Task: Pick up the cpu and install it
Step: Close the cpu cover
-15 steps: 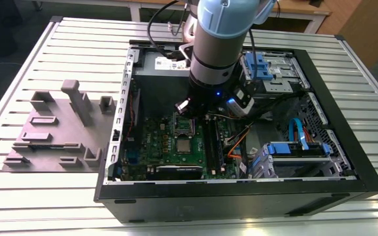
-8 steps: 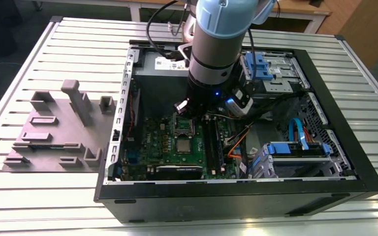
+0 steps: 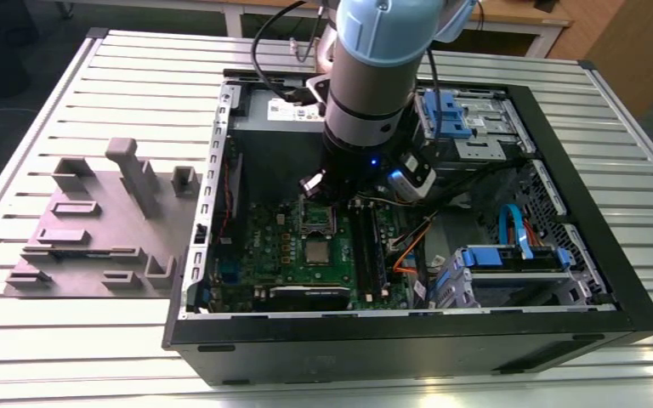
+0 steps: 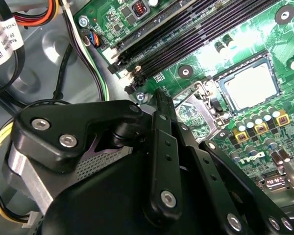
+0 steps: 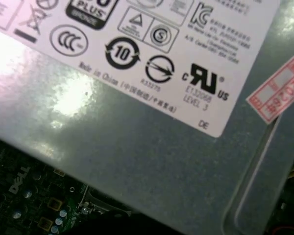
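The cpu point(image 3: 319, 252) is a small silvery square lying flat in the dark socket frame of the green board point(image 3: 268, 246), inside the open computer case. In the second wrist view the cpu point(image 4: 247, 88) shows pale and level within that frame, with a metal hinged plate point(image 4: 193, 107) standing open beside it. My gripper point(image 3: 329, 197) hangs under the arm just above the board, over the open plate and a short way from the cpu. The black gripper point(image 4: 160, 98) reaches toward the plate's edge, and nothing shows in its grasp.
The grey power box point(image 5: 137, 147) with a white label lies close by, at the case's far wall point(image 3: 275, 115). Long black memory slots point(image 4: 186, 29) run beside the socket. Blue drive caddies point(image 3: 513, 255) and loose cables point(image 3: 411, 246) crowd the exterior view's right. A grey fixture block point(image 3: 99, 221) stands outside the case.
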Tool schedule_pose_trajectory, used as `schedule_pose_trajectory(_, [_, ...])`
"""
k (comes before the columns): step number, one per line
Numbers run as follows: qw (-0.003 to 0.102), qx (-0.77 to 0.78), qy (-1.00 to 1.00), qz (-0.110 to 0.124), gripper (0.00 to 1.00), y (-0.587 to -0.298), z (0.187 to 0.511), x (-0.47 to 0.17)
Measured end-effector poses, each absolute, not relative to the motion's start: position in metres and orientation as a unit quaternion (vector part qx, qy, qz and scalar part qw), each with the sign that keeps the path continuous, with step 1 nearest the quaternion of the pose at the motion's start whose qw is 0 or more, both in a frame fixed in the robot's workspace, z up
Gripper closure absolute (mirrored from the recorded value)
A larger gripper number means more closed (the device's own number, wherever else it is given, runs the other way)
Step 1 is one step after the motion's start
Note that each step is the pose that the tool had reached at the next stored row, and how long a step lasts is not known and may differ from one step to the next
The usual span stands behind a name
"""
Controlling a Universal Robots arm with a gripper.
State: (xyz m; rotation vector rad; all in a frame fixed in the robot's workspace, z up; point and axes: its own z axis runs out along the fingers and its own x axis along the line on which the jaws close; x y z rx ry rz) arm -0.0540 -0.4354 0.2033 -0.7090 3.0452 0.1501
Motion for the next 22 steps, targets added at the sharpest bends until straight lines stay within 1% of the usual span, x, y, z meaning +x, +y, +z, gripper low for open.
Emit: schedule_pose_trajectory(22, [0.006, -0.227, 0.973, 0.048, 0.9, -0.4379, 0.2124, -0.0546])
